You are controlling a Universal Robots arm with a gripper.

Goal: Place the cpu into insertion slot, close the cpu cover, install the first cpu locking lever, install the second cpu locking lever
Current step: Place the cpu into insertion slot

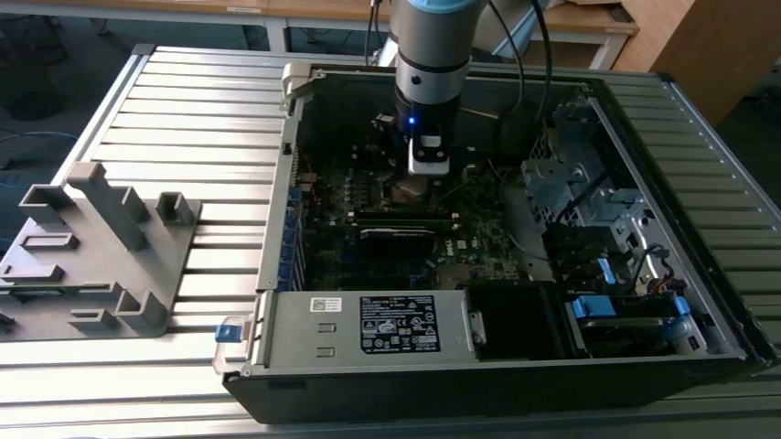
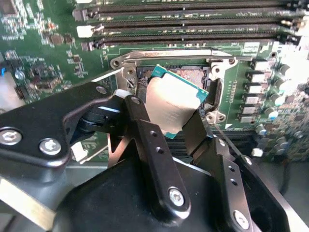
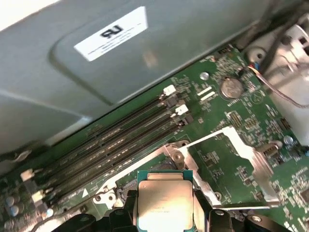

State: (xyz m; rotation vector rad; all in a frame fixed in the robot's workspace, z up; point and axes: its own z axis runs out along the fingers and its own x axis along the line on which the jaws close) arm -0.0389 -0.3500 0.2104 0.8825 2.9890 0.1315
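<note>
In the exterior view the arm reaches down into an open computer case (image 1: 274,302), with my gripper (image 1: 422,179) over the motherboard's middle. Both wrist views show it shut on the cpu (image 2: 175,104) (image 3: 165,205), a silver-topped square chip pinched at two opposite edges by the black fingers (image 2: 139,123). The chip hangs close above the insertion slot (image 2: 191,75), whose dark inside shows past its edge. Whether they touch I cannot tell. The cpu cover (image 3: 244,152), a silvery frame plate, is swung open beside the socket. A thin metal lever (image 2: 169,54) runs along the socket's edge.
Long black memory slots (image 2: 183,21) (image 3: 111,145) lie right beside the socket. A coin battery (image 3: 230,88) sits farther off. A labelled metal box (image 1: 366,325) and drive bays (image 1: 586,197) crowd the case. A grey fixture (image 1: 98,247) stands at the exterior view's left.
</note>
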